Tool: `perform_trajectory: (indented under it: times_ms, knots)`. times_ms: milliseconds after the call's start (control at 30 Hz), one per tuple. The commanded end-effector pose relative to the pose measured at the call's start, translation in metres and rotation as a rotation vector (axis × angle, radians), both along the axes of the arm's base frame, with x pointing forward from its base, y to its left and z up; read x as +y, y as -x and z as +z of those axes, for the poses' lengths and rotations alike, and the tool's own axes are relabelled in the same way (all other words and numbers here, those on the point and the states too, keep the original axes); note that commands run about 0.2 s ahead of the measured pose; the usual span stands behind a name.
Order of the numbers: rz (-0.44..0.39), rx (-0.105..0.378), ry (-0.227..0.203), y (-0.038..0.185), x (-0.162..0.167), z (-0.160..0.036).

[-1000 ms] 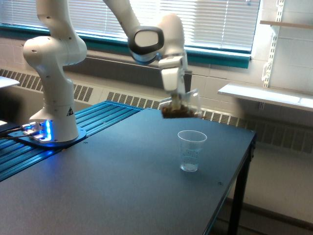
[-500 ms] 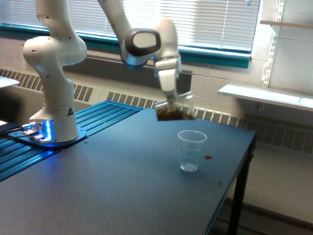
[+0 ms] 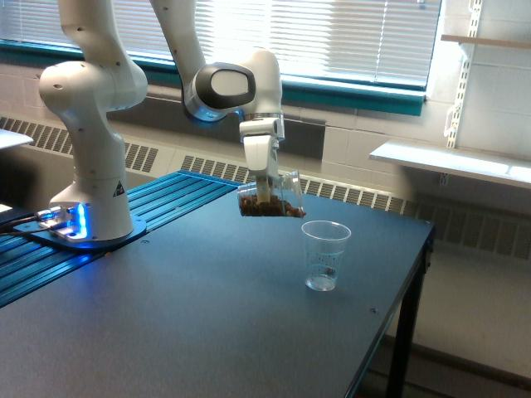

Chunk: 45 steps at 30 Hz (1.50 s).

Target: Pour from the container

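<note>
My claw [image 3: 267, 189] stays clamped on the container [image 3: 270, 197], w/ brown bits inside, but it's swung toward the exterior view's left, now up-left of the measuring cup [image 3: 324, 255] on the table [image 3: 207, 315], so pour prob. needs re-aiming.

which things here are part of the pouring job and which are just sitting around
Part of the job:
- hand, shut on the container
- container, clear cup with brown contents, tilted
- receiving cup, clear, faint printed lines, upright on the table

Just around:
- wall shelves at the exterior view's right
- window blinds
- radiator grille along the wall
</note>
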State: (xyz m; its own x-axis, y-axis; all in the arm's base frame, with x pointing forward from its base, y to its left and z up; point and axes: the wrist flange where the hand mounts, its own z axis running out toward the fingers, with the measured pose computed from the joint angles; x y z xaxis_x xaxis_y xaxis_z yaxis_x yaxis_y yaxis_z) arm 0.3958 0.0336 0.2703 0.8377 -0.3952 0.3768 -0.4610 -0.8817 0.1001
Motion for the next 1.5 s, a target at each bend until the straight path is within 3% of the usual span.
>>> perform_trajectory:
  times_ms: [33,533,1267,1500]
  knots:
    - [-0.053,-0.041,-0.02,-0.005,0.0,0.01]
    - [-0.055,-0.042,0.009,-0.021,0.003,0.028]
    - [0.001,0.008,0.119,-0.039,0.0,0.055]
    - [0.009,0.018,0.135,-0.041,0.002,0.057]
